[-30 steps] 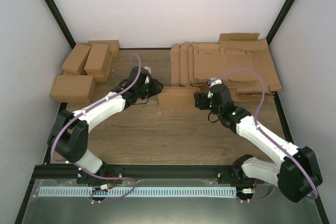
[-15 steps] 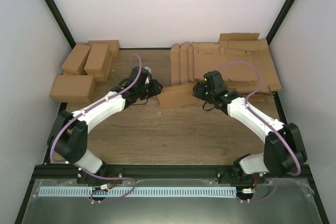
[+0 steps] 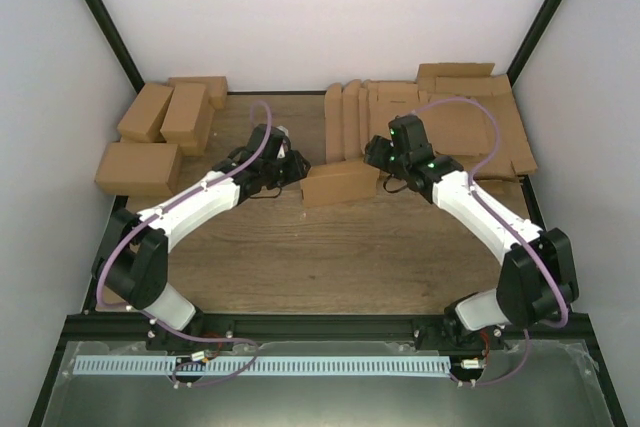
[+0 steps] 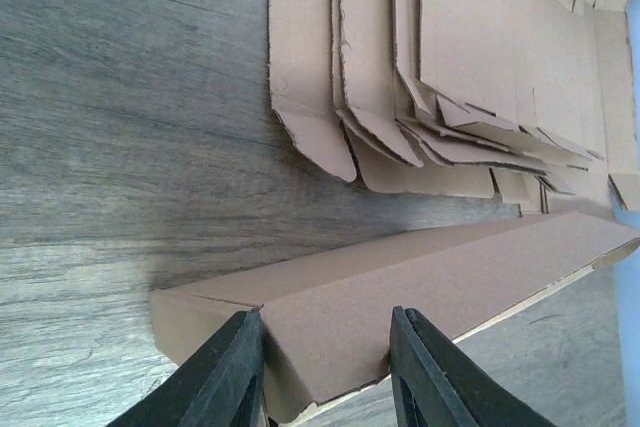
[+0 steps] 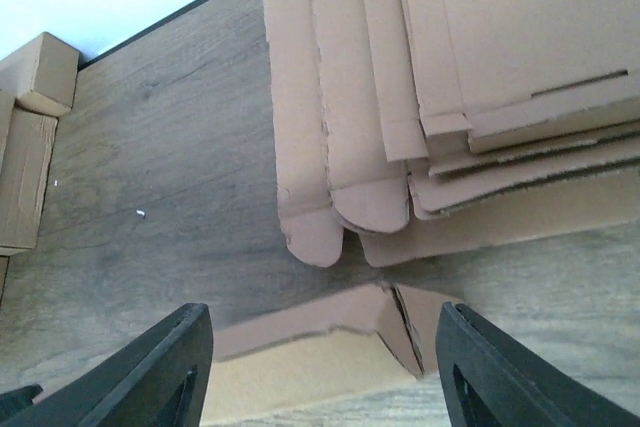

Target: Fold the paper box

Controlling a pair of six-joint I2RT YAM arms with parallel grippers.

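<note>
While left gripper (image 4: pixel 325 347) pinches, paper box (image 4: pixel 450 277) plain brown.

Between the fingers of the right gripper (image 5: pixel 322 315), the paper box (image 5: pixel 300 367) is cut off at the frame's lower edge; whether the left gripper (image 4: pixel 325 315) clamps it is indiscernible.

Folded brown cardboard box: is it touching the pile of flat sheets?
Apart. Right wrist view shows bare wooden table between the folded brown cardboard box and the flat brown cardboard sheets.
</note>
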